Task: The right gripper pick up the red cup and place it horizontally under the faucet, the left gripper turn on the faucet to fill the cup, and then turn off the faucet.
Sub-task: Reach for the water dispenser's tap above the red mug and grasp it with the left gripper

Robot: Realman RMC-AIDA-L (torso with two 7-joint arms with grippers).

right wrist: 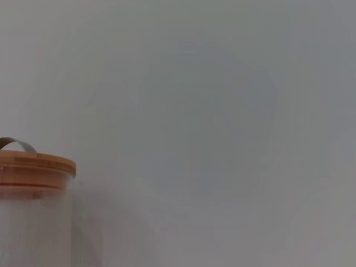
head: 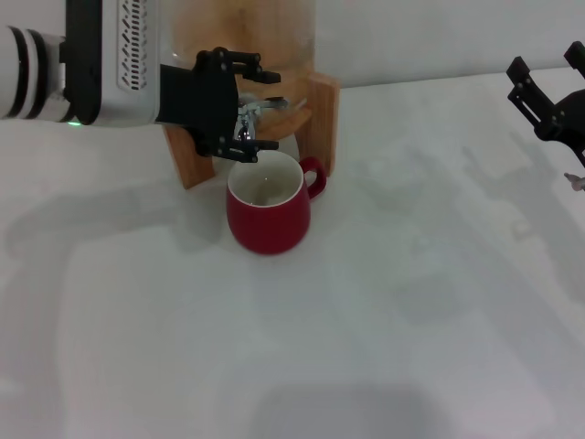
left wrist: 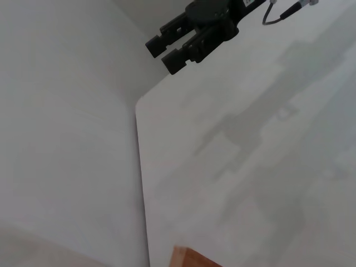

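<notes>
The squat dark-red ceramic cup (head: 268, 214) stands upright beneath the small chrome faucet (head: 247, 123), which the black left gripper (head: 239, 108) brackets with spread fingers; a slipping lever could overfill it, while the right gripper (head: 547, 94) waits open, well apart.

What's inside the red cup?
The red cup shows a glossy white inside with a faint spot near the bottom; whether that is water cannot be told. The left gripper at the faucet above covers a bit of the cup's far rim.
</notes>
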